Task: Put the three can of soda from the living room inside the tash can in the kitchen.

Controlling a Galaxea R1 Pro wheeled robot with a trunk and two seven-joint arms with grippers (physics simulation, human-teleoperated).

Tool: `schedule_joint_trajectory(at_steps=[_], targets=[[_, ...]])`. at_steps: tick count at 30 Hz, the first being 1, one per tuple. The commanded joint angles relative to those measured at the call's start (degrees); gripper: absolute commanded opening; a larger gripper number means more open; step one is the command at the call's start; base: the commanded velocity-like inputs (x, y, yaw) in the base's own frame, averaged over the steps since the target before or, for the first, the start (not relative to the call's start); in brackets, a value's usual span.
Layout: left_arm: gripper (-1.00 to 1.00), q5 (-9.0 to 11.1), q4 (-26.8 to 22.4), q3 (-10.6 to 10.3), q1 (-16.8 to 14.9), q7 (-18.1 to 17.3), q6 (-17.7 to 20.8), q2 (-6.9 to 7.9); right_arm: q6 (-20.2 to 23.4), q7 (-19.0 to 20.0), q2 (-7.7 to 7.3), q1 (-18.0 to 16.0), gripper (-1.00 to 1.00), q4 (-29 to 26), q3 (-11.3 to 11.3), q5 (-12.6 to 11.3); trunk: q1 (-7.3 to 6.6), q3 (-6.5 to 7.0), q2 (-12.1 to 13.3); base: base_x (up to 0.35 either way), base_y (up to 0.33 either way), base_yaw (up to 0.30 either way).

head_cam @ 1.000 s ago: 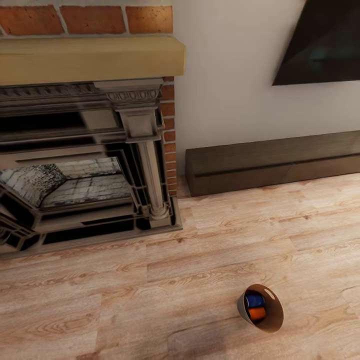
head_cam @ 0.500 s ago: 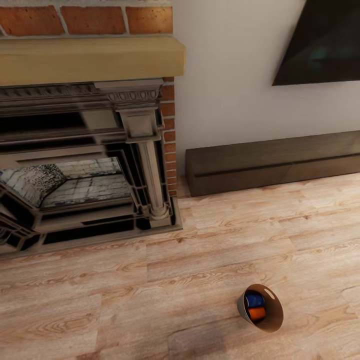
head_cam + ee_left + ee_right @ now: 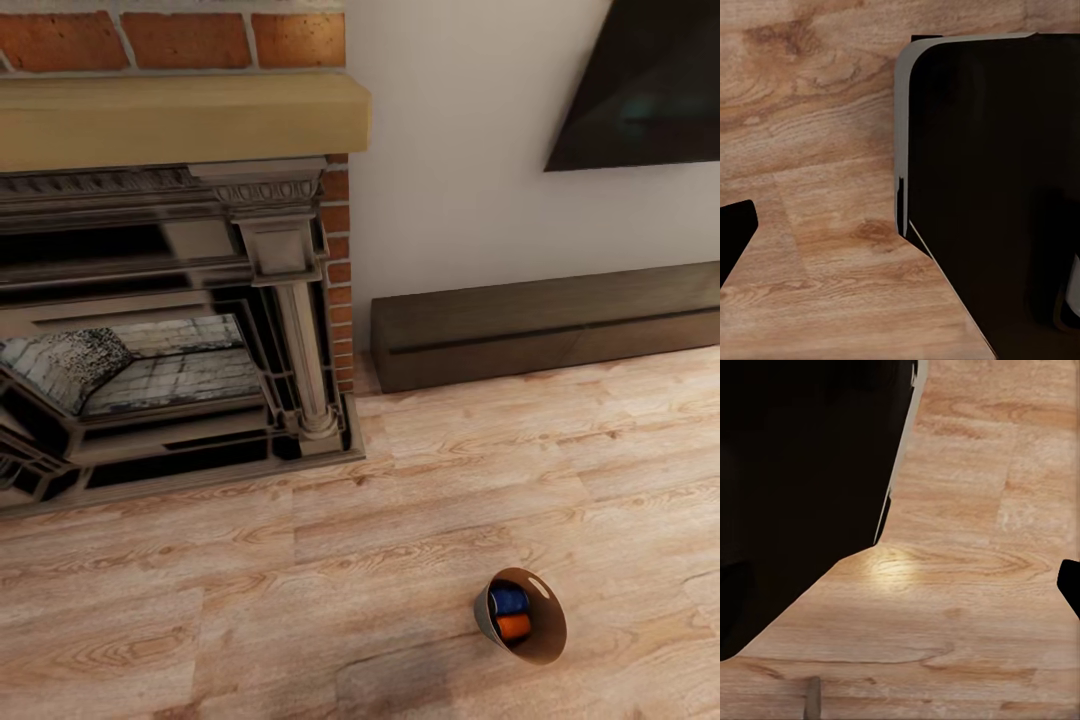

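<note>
The tash can (image 3: 546, 628), a small round bin with a grey outside and coppery inside, stands on the light wood floor at the lower right of the head view. Inside it lie a dark blue can of soda (image 3: 508, 600) and an orange can of soda (image 3: 514, 627), side by side. My left gripper (image 3: 900, 240) hangs over bare floor with one black fingertip (image 3: 735, 229) at the picture's edge. My right gripper (image 3: 900, 585) also hangs over floor, with one black fingertip (image 3: 1069, 585) at the opposite edge. Nothing sits between the fingers of either.
A brick fireplace (image 3: 170, 300) with a wooden mantel fills the left. A long dark low cabinet (image 3: 540, 325) runs along the white wall under a wall TV (image 3: 640, 85). Open wood floor (image 3: 300, 600) lies around the bin. My dark base (image 3: 997, 187) shows beside both grippers.
</note>
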Motion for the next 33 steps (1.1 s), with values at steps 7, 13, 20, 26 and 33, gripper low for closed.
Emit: schedule_joint_trajectory(at_steps=[7,13,20,26,33], targets=[[1.00,0.1,0.0,0.1,0.0,0.0,0.1,0.05,0.0,0.1,-0.38,0.0,1.00,-0.1,0.1,0.1,0.00,0.00,0.0,0.000,0.000,0.000],[1.00,0.1,-0.1,0.1,0.0,0.0,0.2,0.08,0.2,0.4,0.05,0.0,1.00,0.8,0.4,0.3,0.00,0.00,0.0,0.000,0.000,0.000],[1.00,0.1,-0.1,0.1,0.0,0.0,0.2,0.08,0.3,0.6,0.17,0.0,1.00,1.5,0.3,0.2,0.00,0.00,0.0,0.000,0.000,0.000],[1.00,0.1,-0.1,0.1,0.0,0.0,0.2,0.08,0.3,0.7,0.20,0.0,1.00,1.7,0.4,0.1,0.00,0.00,0.0,0.000,0.000,0.000],[1.00,0.1,-0.1,0.1,0.0,0.0,0.2,0.08,0.3,0.7,0.20,0.0,1.00,1.9,0.4,0.2,0.00,0.00,0.0,0.000,0.000,0.000]])
